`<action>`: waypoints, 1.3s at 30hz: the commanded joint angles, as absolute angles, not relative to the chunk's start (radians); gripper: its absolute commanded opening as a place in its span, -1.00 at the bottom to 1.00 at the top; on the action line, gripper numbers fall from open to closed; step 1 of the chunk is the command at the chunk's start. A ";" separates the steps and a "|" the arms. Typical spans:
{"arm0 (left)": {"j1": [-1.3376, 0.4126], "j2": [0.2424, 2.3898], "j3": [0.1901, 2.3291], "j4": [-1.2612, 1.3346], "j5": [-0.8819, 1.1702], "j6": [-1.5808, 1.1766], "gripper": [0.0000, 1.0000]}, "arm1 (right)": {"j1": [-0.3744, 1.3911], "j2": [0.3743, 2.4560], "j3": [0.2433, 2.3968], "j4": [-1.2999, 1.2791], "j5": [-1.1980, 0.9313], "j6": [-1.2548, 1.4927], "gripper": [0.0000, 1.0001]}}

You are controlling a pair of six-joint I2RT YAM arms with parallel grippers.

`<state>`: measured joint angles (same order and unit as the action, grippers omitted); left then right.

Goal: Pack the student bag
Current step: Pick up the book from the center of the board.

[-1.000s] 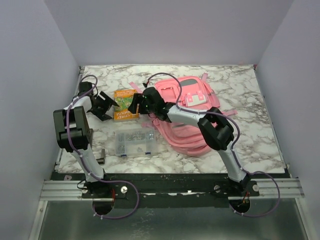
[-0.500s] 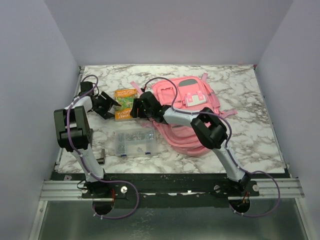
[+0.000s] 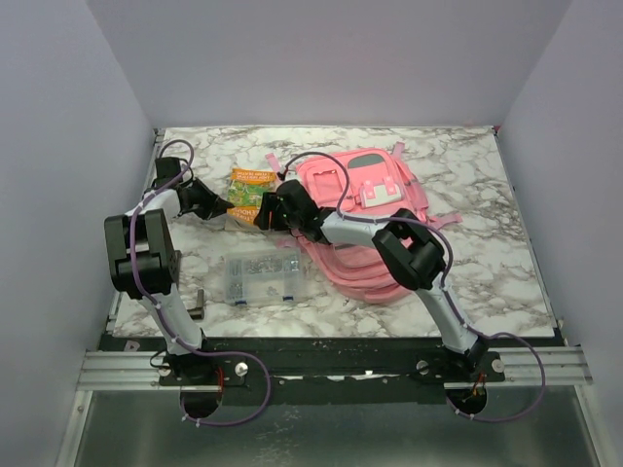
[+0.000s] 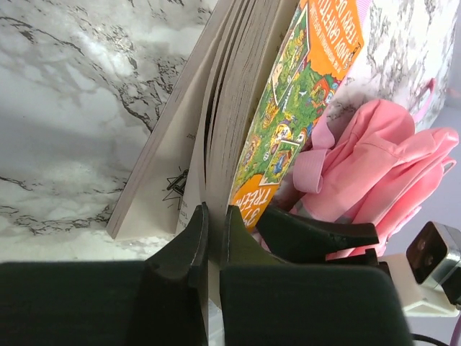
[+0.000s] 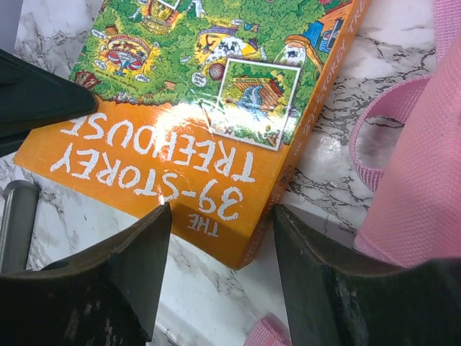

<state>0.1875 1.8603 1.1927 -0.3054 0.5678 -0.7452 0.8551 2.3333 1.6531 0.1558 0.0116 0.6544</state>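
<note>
Catching only through the left wrist camera: clenching the left gripper [image 4: 214,241] shut on the lower pages of the book [image 4: 288,108], fanning the rest apart, with the backpack [image 4: 378,155] just behind. Catching only through the right wrist camera: keeping the right gripper [image 5: 220,245] released, jaws spread over the book's orange title corner, beside a pink strap [image 5: 378,137]. From above, finding the backpack lying right of centre on the marble table [image 3: 487,195], just beside the book, running lengthwise near to far, pointing its clasp end at the far wall, trailing straps nearward by a clear box [image 3: 261,277]

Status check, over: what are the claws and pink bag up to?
Left gripper shut on edge of book. Right gripper open astride its corner. Student bag alongside, book outside. Clear box sits apart.
</note>
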 commanded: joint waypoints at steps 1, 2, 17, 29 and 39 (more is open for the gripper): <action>0.163 1.805 1.174 -0.288 0.649 -0.732 -1.00 | 0.868 2.293 1.621 0.161 -0.059 0.683 0.24; 0.165 1.800 1.179 -0.287 0.659 -0.732 -1.00 | 0.867 2.280 1.613 0.161 -0.058 0.690 0.28; 0.226 1.391 1.033 -0.154 0.799 -0.840 -1.00 | 0.851 1.891 1.331 0.273 -0.075 0.771 0.99; 0.151 1.034 0.999 0.049 0.835 -1.088 -1.00 | 0.815 1.464 1.017 0.363 -0.017 0.813 1.00; -0.169 0.926 0.895 0.380 0.618 -1.290 -1.00 | 0.804 1.157 0.796 0.582 0.069 0.960 1.00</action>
